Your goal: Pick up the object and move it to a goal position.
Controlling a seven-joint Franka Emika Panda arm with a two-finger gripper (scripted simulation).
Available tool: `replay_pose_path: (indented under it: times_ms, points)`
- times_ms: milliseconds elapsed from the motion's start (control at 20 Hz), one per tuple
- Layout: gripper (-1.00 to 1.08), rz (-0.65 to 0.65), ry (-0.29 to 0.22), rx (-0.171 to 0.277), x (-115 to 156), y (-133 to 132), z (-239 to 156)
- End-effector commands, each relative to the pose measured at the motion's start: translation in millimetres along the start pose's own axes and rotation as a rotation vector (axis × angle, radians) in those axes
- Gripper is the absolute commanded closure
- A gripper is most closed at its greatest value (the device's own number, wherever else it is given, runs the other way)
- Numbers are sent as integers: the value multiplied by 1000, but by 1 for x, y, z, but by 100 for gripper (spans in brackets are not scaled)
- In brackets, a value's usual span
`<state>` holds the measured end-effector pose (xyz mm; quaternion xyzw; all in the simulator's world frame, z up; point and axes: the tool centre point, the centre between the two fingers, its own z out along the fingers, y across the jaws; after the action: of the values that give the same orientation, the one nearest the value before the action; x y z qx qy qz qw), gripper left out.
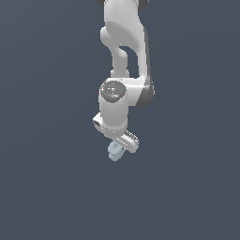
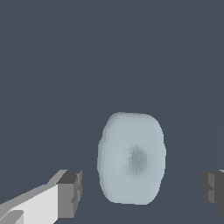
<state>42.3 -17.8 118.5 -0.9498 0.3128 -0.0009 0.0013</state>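
The exterior view looks steeply down from above, taking in the white arm (image 1: 123,61) against plain dark ground. The wrist view sits close behind the gripper (image 2: 142,189), facing along its fingers. Both share the pale blue-grey object (image 1: 115,152) (image 2: 131,158).

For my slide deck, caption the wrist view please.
Wrist view: open gripper with fingertips flanking the pale blue-grey object, not touching it.

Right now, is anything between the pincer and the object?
Nothing visible. In the wrist view the object sits between the open pincer's fingers, with bare gaps on both sides.
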Motion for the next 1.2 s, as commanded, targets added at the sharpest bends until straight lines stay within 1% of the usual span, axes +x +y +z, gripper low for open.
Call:
replay_pose_path:
  times_ms: [0, 250, 550, 950, 1150]
  points:
    - [-92, 32, 0, -1, 1, -1, 3]
    - [-92, 63, -1, -3, 3, -2, 6]
    - [-92, 61, -1, -3, 2, -2, 10]
    - [-92, 65, -1, -3, 1, -1, 47]
    - [-92, 66, -1, -3, 2, -1, 57]
